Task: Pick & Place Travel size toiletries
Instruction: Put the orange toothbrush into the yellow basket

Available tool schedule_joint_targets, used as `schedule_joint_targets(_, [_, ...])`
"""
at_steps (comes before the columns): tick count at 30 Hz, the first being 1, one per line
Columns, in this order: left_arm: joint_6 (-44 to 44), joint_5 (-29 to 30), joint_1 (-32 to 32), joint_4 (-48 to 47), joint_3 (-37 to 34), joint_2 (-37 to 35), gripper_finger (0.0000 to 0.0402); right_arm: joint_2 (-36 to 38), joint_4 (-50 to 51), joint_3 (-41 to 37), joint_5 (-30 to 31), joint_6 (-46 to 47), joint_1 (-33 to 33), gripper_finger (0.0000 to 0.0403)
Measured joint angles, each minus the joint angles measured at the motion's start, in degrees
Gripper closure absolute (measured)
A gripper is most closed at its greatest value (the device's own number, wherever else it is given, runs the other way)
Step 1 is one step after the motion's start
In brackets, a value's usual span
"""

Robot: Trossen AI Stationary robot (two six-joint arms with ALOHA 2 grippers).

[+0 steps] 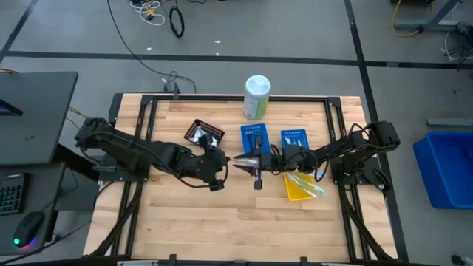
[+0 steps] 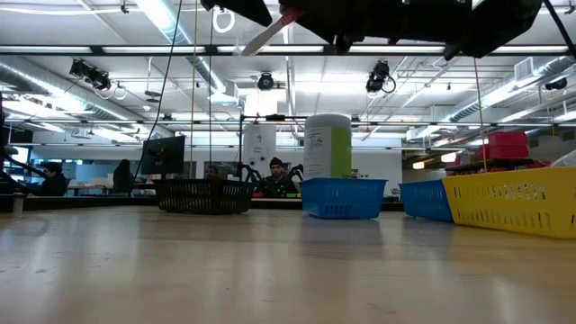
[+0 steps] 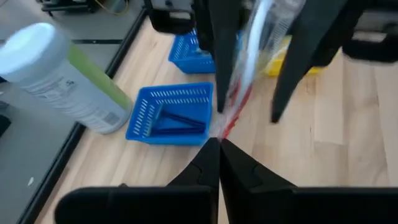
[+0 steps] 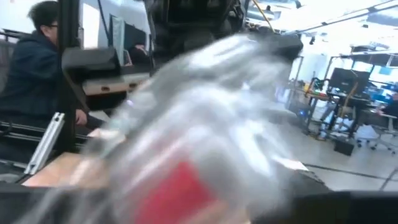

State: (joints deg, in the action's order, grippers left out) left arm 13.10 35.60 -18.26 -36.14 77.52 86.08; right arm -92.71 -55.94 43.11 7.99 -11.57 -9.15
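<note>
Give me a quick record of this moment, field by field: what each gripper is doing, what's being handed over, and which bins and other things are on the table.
left gripper: shut on the wrapped toothbrush, mid-table, above the wood
right gripper: meets the left one at the same item; fingers straddle it, grip unclear
wrapped toothbrush: red and white, in clear wrapping, held in the air
blue bins: two, side by side
yellow bin: by the right arm, holds pale items
black bin: by the left arm
white-and-green canister: upright at the table's far edge
</note>
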Motion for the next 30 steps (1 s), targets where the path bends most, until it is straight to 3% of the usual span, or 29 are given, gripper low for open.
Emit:
schedule_joint_targets(7, [1.2,-0.9,0.0,0.1,0.0,-0.1,0.0391,0.0,0.0,0.0,0.2,0.0,0.1,0.0369])
schedule_joint_targets(14, [3.4,-0.7,0.0,-0.7,0.0,1.3,0.0387,0.6,4.6,0.0,5.7,0.1,-0.2,0.0373])
schedule_joint_targets(19, [2.8,-0.8,0.1,-1.3,0.0,2.3,0.0356,2.9,12.7,0.0,13.7,-0.7,-1.8,0.0370])
schedule_joint_targets(25, [2.2,0.2,0.9,-0.2,-0.2,3.5,0.0294,9.5,28.4,0.0,25.1,0.1,-6.4,0.0369])
schedule_joint_targets(30, [2.0,0.5,1.6,-0.3,-0.2,4.7,0.0260,16.9,48.8,0.0,34.6,11.9,-12.6,0.0368])
